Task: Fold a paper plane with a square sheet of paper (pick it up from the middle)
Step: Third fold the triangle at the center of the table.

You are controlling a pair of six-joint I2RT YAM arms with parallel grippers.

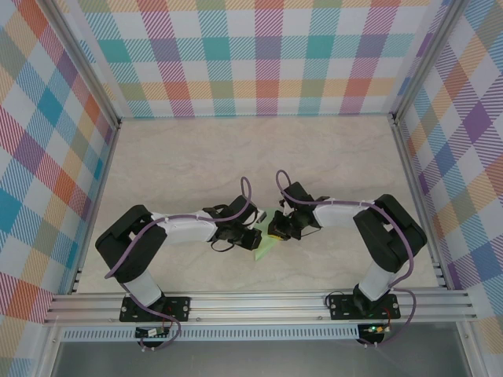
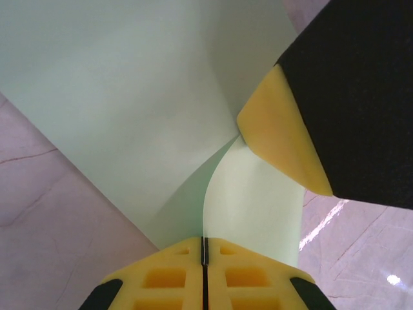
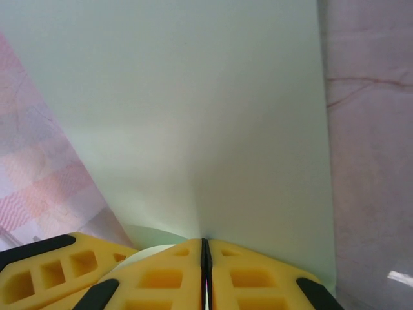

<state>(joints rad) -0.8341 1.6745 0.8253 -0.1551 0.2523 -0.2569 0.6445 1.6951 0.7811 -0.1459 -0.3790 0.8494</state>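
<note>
Left jaws: clenched on sheet of paper (image 2: 116, 97) | right jaws: empty, pressing on same sheet

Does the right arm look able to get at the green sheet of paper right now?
Probably yes: the right gripper is pressing on the sheet of paper, close beside the left gripper, which pinches it, and nothing blocks the way.

**Right claw presses on pale-green sheet**

The right claw (image 3: 205, 258) sits at the bottom edge, its yellow fingers (image 3: 161, 279) pressing on the square sheet of paper (image 3: 193, 116). The sheet spreads smooth and unmarked upward from the fingertips. Veined marble worktop (image 3: 374, 142) shows along its straight right edge.
</note>
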